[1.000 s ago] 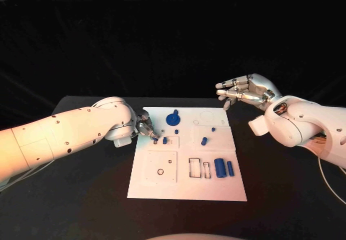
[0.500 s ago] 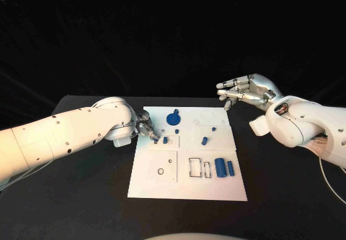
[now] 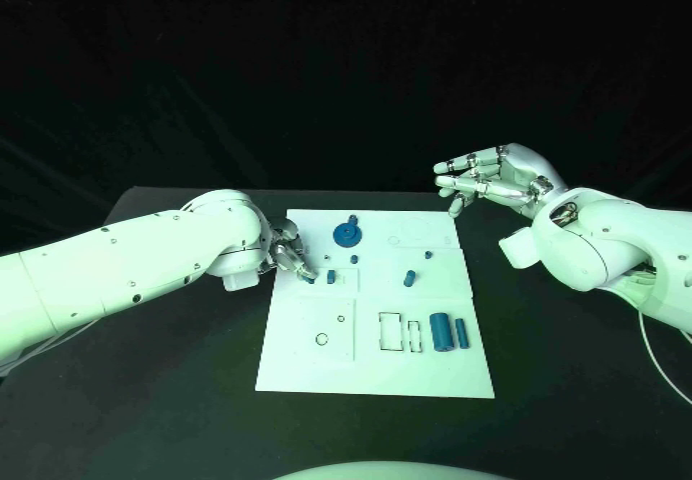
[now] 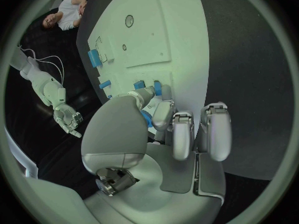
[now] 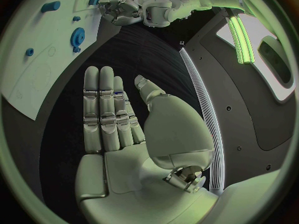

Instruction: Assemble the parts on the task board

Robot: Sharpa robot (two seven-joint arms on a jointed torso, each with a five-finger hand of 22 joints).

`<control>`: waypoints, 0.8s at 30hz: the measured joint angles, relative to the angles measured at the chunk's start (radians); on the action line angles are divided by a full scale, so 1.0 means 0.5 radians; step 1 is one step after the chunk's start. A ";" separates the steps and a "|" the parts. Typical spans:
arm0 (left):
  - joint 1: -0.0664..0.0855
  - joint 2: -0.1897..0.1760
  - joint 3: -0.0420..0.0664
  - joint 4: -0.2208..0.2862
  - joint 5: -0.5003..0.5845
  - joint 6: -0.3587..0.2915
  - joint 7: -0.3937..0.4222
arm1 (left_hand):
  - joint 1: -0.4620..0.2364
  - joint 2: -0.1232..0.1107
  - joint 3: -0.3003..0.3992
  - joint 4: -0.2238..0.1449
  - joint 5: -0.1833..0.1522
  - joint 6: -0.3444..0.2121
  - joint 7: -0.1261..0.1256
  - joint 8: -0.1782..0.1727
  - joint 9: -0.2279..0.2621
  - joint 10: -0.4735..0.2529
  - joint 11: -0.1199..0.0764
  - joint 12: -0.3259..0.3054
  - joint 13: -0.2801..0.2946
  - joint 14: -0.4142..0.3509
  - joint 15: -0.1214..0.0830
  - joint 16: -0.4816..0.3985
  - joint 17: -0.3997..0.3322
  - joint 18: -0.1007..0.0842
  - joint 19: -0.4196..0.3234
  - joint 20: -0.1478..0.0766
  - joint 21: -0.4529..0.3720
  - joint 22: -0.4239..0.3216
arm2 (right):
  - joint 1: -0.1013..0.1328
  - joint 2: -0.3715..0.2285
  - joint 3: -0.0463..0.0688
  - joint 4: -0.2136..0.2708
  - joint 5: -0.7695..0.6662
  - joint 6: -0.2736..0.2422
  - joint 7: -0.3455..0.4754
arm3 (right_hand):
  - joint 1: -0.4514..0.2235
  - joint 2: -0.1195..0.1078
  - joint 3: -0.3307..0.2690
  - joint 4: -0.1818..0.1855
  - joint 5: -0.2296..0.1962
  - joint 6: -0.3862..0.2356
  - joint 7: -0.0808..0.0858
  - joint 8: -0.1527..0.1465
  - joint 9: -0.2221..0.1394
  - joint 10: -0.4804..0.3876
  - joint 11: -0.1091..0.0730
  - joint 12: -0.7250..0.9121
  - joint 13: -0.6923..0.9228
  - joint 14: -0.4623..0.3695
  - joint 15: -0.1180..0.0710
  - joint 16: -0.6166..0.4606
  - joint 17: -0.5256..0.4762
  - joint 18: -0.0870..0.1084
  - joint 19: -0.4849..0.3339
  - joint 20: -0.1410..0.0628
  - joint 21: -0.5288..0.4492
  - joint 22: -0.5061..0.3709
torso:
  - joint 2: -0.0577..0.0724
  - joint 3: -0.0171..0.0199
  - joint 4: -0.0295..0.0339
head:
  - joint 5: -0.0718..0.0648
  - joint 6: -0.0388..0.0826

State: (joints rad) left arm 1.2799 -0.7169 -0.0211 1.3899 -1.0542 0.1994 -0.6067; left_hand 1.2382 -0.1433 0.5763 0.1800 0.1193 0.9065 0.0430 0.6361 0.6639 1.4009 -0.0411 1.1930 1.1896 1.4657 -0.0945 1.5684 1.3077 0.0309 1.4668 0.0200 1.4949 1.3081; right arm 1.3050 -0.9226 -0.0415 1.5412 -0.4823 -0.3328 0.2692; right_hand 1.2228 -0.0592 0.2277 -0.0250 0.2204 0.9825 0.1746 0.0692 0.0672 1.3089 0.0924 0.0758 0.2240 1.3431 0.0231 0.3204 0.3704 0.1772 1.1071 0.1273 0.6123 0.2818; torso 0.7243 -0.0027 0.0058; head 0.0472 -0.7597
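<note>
**Left robot hand stayed at the small peg while the right waited off the board**

Over the last second almost nothing moved. The left robot hand remained at the left edge of the task board, its fingertips closed around a small blue peg in the board's middle row. The right robot hand kept hovering above the bench beyond the board's far right corner, holding nothing, its fingers loosely apart. That stillness suggested the peg was being seated or adjusted, not carried, and that the step was unfinished.

The other parts lay where they had been: a blue gear at the far end, a second small peg just right of the pinched one, a slanted peg towards the right, and a thick blue cylinder with a thinner pin beside it near the right edge.

The head view showed the contact partly blocked by the left fingers. The left wrist view showed the fingertips meeting on blue at the board's surface, though whether the peg had entered its hole could not be told. The right wrist view showed the right palm bare.
</note>
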 measured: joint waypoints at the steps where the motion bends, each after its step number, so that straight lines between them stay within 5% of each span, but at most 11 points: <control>1: 0.000 0.000 0.000 0.000 -0.001 0.003 0.001 | 0.000 0.000 0.000 0.000 0.000 0.000 0.000 -0.002 0.000 0.000 0.000 0.000 0.000 0.000 0.000 0.000 0.000 0.000 0.000 0.000 0.000 0.000 | 0.000 0.001 0.000 0.000 0.000 0.000 0.000 | 0.000 0.000 0.000 0.000 0.000 0.000 0.000 0.000 0.000 0.000 0.000 0.000 0.000 0.000 0.000 0.000 0.000 0.000 0.000 0.000 0.000 0.000 | 0.000 -0.0002 0.000 | 0.001 0.000; 17: 0.001 0.010 0.001 -0.002 -0.013 0.014 -0.007 | -0.026 0.013 0.016 0.005 0.007 0.011 0.011 0.006 0.001 0.018 -0.004 0.000 0.002 0.000 0.000 0.000 0.000 0.000 0.000 0.000 0.008 0.000 | 0.000 0.000 0.000 0.001 0.000 0.001 0.000 | 0.000 0.000 0.000 0.000 0.000 0.000 0.000 0.000 0.000 0.000 0.000 0.000 0.000 0.000 0.000 0.000 -0.001 0.000 0.000 0.000 0.000 0.000 | 0.001 0.0025 0.000 | 0.007 -0.004; 24: 0.004 0.030 0.001 -0.010 -0.028 0.027 -0.038 | -0.150 -0.028 0.103 -0.116 0.007 0.031 0.011 0.021 -0.009 0.033 -0.012 0.007 0.009 0.000 0.000 0.000 0.000 0.000 0.000 0.000 0.021 -0.001 | 0.000 -0.002 0.000 0.003 0.000 0.001 0.000 | 0.000 0.000 0.000 0.000 0.000 0.000 0.000 0.000 0.000 0.000 0.000 0.000 0.000 0.000 0.000 0.000 -0.001 0.000 0.000 0.000 0.000 0.000 | 0.001 0.0038 -0.001 | 0.007 -0.009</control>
State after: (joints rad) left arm 1.2817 -0.7018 -0.0207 1.3849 -1.0680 0.2127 -0.6258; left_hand 1.1634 -0.1571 0.6279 0.1222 0.1226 0.9219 0.0485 0.6468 0.6593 1.4175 -0.0468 1.1967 1.1942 1.4657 -0.0945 1.5684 1.3075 0.0309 1.4668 0.0200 1.5054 1.3078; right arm 1.3050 -0.9234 -0.0415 1.5429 -0.4823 -0.3325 0.2692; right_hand 1.2227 -0.0592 0.2277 -0.0250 0.2204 0.9825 0.1747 0.0692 0.0672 1.3089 0.0924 0.0758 0.2239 1.3432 0.0231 0.3204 0.3701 0.1772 1.1071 0.1273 0.6123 0.2819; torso 0.7247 -0.0008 0.0054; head 0.0504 -0.7643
